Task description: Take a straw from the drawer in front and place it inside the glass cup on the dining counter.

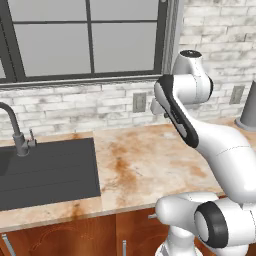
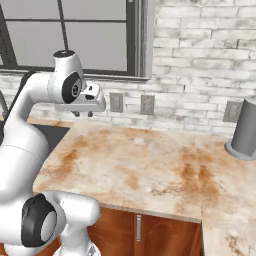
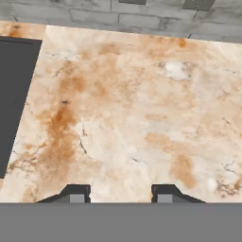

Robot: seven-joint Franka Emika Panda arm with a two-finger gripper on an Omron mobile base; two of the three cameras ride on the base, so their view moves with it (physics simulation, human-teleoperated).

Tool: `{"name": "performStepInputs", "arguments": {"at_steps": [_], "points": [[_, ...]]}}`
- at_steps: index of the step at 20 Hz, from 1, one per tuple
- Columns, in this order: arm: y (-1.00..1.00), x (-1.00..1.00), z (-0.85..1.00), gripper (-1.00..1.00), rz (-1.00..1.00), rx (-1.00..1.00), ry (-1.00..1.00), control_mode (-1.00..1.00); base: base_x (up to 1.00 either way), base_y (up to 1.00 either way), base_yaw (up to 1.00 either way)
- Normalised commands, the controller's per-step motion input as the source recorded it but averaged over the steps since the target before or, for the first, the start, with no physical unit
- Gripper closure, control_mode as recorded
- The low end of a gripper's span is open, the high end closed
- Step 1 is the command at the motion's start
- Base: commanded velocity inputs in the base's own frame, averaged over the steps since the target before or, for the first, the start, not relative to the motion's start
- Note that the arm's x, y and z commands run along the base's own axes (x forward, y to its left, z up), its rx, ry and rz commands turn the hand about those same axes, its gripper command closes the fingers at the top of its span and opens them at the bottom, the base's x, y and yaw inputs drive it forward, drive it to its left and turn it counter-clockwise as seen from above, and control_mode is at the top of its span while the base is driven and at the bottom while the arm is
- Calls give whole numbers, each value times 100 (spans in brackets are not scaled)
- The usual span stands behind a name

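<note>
Gaping claw (image 3: 121, 193), tips in view.

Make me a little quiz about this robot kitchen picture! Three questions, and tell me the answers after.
1. True or false: the robot's claw is holding something red.
2. What is set into the beige rust-patched marble counter top? A) a dark rectangular sink B) a stove C) a toaster
3. Fill in: the tall grey cylinder stands in front of a white wall made of ____.

Key: 1 false, the claw is open and holds nothing; 2 A; 3 brick.
</note>
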Motion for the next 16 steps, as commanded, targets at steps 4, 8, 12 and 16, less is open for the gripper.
{"name": "performStepInputs", "arguments": {"at_steps": [4, 8, 12, 16], "points": [[0, -8, 0, -100, 0, 0, 0, 100, -7, 0, 0], [0, 0, 0, -100, 0, 0, 0, 100, -64, 2, -2], [0, 0, 0, -100, 0, 0, 0, 100, -60, 21, -1], [0, 0, 0, -100, 0, 0, 0, 100, -11, 45, -6]]}}
